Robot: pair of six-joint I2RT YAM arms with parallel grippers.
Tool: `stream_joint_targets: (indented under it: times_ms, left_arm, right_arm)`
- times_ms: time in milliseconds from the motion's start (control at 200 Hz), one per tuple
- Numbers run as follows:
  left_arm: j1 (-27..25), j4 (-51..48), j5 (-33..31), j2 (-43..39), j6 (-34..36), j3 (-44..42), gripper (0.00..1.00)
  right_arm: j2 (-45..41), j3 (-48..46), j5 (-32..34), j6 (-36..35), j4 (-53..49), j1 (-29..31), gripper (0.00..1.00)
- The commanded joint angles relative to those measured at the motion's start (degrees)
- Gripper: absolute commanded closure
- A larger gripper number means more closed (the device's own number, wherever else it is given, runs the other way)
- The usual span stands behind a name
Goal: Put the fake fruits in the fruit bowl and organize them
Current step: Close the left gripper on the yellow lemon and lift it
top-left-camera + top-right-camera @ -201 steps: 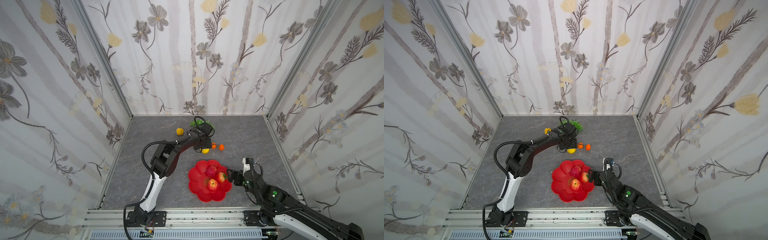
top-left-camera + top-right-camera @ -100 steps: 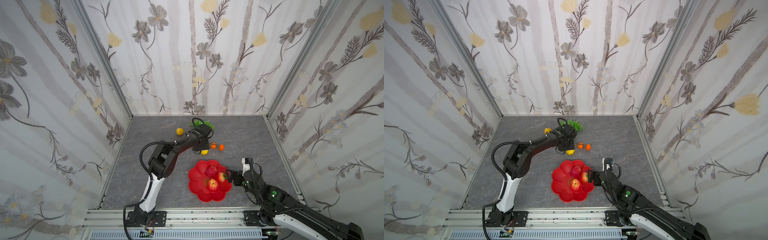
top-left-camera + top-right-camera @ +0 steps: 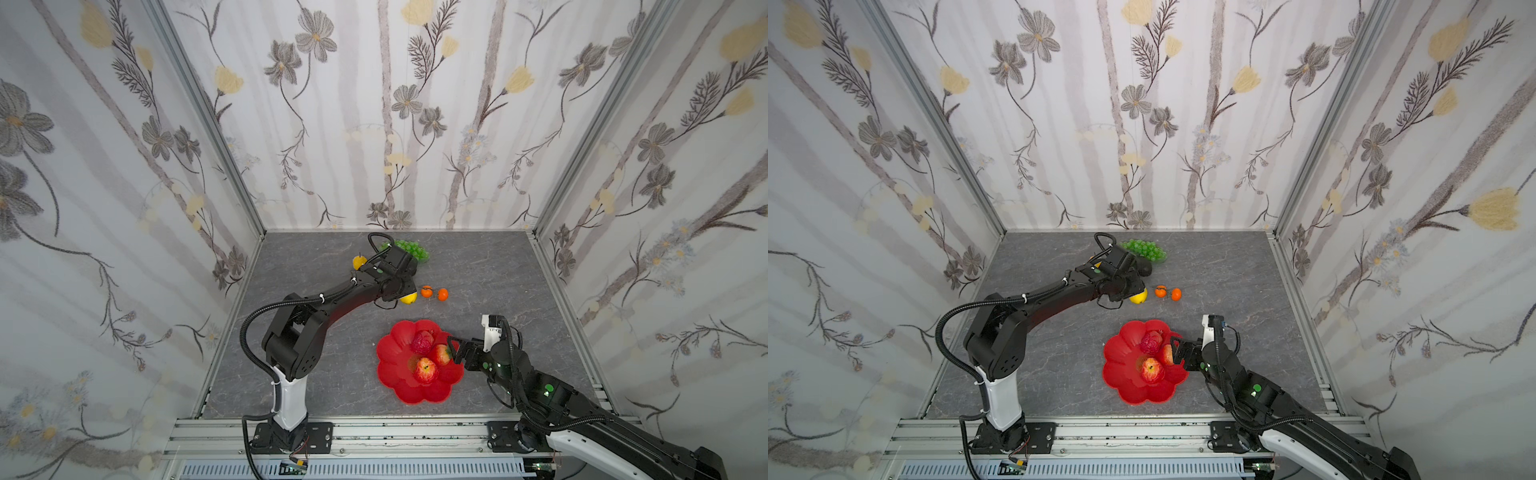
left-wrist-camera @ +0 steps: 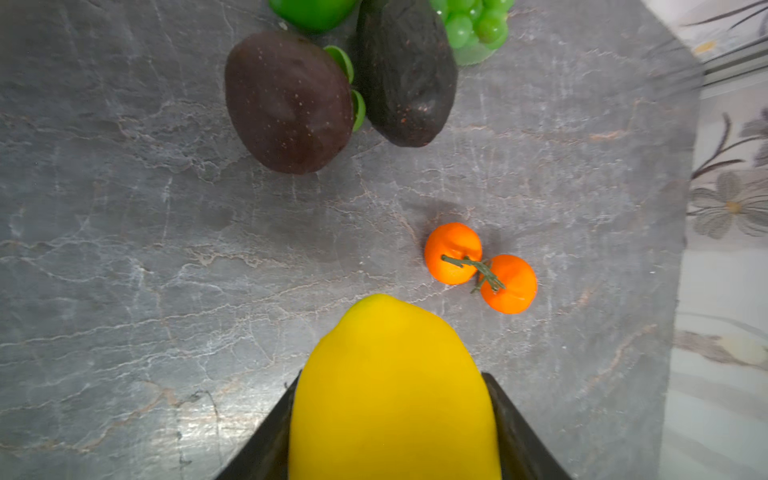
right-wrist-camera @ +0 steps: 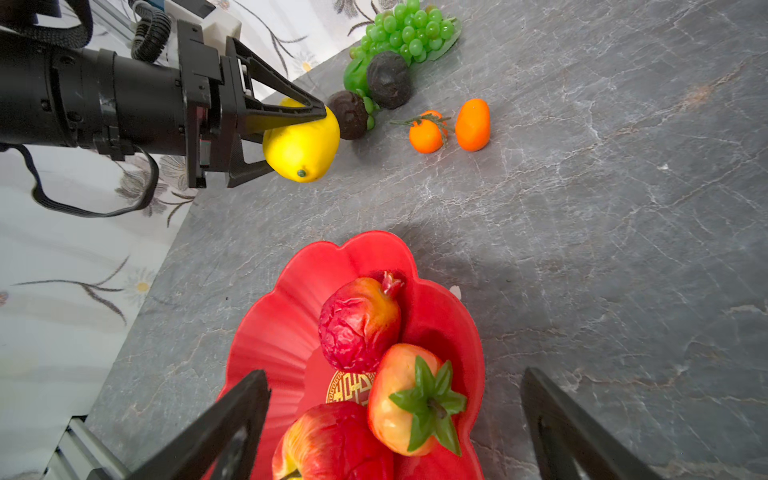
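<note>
My left gripper (image 4: 392, 415) is shut on the yellow lemon (image 4: 392, 395), which fills the space between its black fingers; in both top views it sits at mid-table (image 3: 409, 297) (image 3: 1138, 296). The red scalloped fruit bowl (image 3: 392, 353) (image 5: 282, 328) holds a red apple (image 5: 332, 444), a strawberry (image 5: 411, 399) and a wrinkled red fruit (image 5: 357, 324). My right gripper (image 5: 395, 376) (image 3: 453, 351) stands open at the bowl's right rim, straddling the strawberry without touching it. Two tiny oranges (image 4: 453, 253) lie just right of the lemon.
A dark avocado, a purple-brown mangosteen, a green lime (image 4: 311, 12) and the green grape bunch (image 3: 411, 249) cluster near the back wall, beyond the left gripper. A small yellow fruit (image 3: 359, 262) lies left of them. Flowered walls enclose the grey table (image 3: 498, 282).
The left gripper's fingers have closed onto the lemon, and the left arm has shifted slightly. The right arm has stayed at the bowl with its fingers apart.
</note>
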Motion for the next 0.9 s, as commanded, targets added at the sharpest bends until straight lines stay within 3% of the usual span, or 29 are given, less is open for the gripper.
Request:
stream_joint_targets:
  times_ms: [0,335,894]
  left_arm:
    - [-0.53,5.53,1.9,-2.68,-4.22,-2.8,0.49]
    - [-3.54,14.52,2.4,-9.85,-12.13,-11.93,0.49]
    - [-9.39,26.18,-3.33,-18.61,-24.68,-23.41,0.48]
  right_arm:
    - [-0.12,-0.03,-2.04,1.95,5.53,0.12,0.06]
    - [1.51,-2.36,-4.24,4.76,13.0,1.27,0.06]
    - [4.27,-2.04,-3.65,2.41,22.55,6.7,0.07]
